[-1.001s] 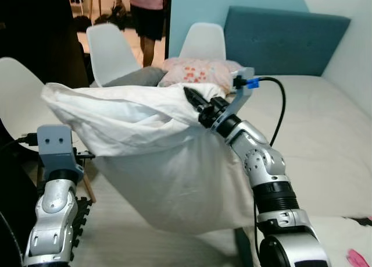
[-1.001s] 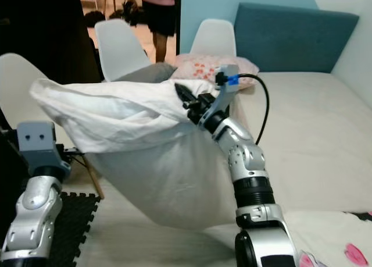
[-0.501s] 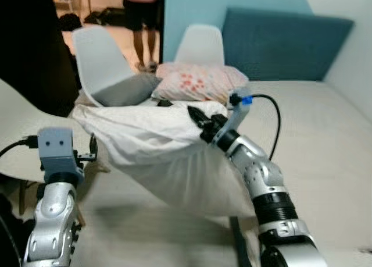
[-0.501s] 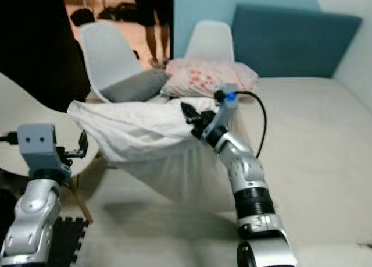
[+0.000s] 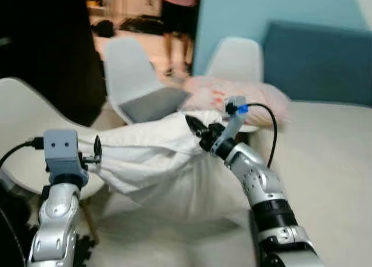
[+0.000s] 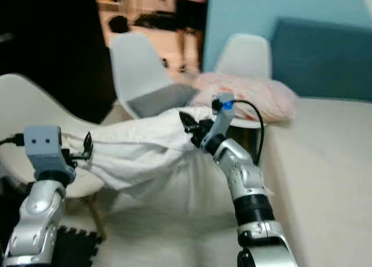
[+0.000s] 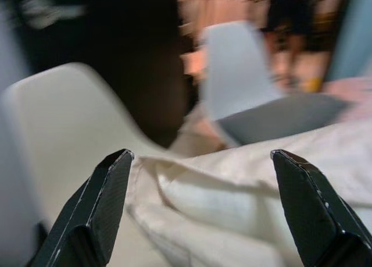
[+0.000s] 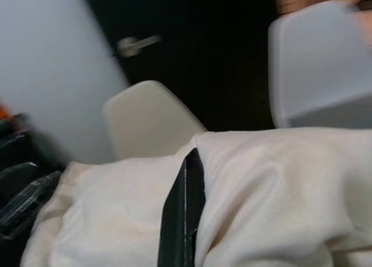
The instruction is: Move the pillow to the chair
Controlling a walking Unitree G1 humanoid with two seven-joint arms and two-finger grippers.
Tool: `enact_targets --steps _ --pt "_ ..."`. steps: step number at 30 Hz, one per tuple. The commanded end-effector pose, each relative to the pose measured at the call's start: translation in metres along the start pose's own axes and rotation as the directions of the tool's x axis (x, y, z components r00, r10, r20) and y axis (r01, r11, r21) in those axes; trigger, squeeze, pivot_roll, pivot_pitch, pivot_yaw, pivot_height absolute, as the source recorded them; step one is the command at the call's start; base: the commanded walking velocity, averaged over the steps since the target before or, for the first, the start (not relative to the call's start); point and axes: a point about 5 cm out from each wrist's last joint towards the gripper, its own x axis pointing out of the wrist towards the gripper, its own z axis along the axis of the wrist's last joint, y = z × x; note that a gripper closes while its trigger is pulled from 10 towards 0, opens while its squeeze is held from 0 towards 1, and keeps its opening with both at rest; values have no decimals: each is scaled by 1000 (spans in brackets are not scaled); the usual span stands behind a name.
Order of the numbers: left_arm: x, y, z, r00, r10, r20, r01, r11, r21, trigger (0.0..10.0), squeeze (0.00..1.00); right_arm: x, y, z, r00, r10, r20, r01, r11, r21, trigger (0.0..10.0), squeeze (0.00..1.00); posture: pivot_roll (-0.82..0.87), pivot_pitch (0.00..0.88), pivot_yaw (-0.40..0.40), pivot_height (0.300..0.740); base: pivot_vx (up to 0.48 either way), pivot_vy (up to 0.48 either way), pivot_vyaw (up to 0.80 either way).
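Pinching a fold of the white pillow (image 5: 157, 162) along its top edge, our right claw (image 5: 196, 131) is clenched on the fabric and carries it in the air. Our left claw (image 7: 206, 206) stands released, fingers wide, at the pillow's far corner without gripping it. We judge the pillow light, soft and floppy: it sags below the pinch, so a hold at both top corners would steady it. Its long axis runs across us, from the right claw toward the cream chair (image 5: 26, 133) on our left, over whose seat its far end hangs.
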Motion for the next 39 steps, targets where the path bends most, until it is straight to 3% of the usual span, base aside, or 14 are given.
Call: enact_targets --steps 1,13,36,39 --pt "0 -2 -1 1000 -10 -11 10 1000 6 10000 0 5 9 22 995 61 83 -57 997 -48 10000 0 38 0 -102 740 480 0 800" --pt "2 -1 2 1000 -21 0 21 1000 0 10000 0 7 -4 32 989 -52 141 56 998 -21 10000 0 41 0 -100 740 480 0 200" --pt "0 -8 2 999 -38 -2 38 999 -5 10000 0 9 -3 39 985 -41 170 43 999 -8 10000 0 43 0 -100 740 480 0 0" --pt "0 -8 2 999 -36 -5 36 999 -8 10000 0 9 -1 41 984 -20 175 23 1000 -13 10000 0 44 0 -101 740 404 0 800"
